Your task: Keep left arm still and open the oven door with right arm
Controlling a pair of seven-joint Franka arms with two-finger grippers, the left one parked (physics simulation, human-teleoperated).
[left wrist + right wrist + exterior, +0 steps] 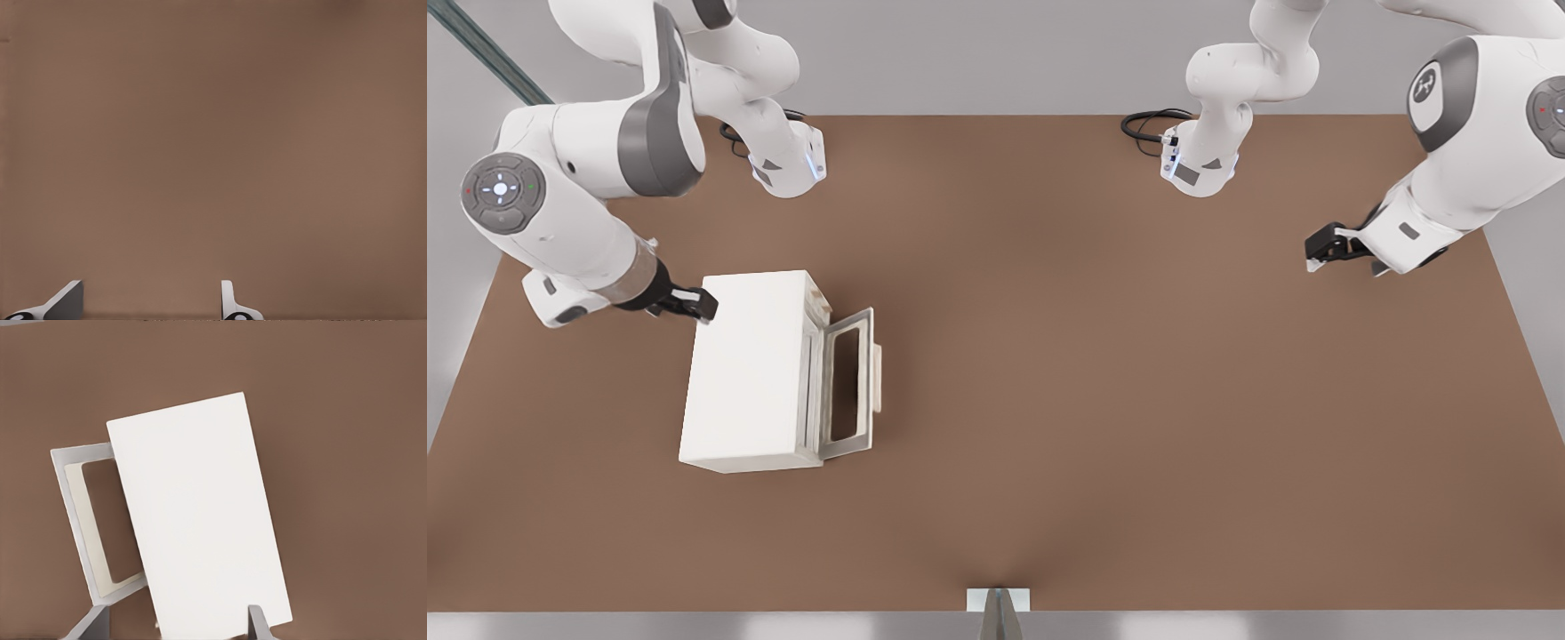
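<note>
In the front view the oven (pixel 749 373) sits on the brown table (pixel 1103 373) in the left half of the frame, a little below the middle, its plain cream top facing the camera and its long side running roughly up and down the picture. The oven door (pixel 848 384) is swung partly open on the side of the box toward the front view's right: it tilts outward and down, the dark window shows the table through it, and the pale bar handle (pixel 878 380) stands along its outer edge. The right arm (pixel 560 204) reaches in from the upper left of the frame, and its gripper (pixel 698 303) hangs just above the oven's upper left corner, on the side away from the door. In the right wrist view the two fingertips (pixel 259 623) appear well apart at the lower edge of the frame with the cream top of the oven (pixel 200 520) behind the space between them; the gripper is spread wide and has hold of nothing. In the same view the door (pixel 87 520) juts out from the oven's side as a grey frame around a window of brown table
</note>
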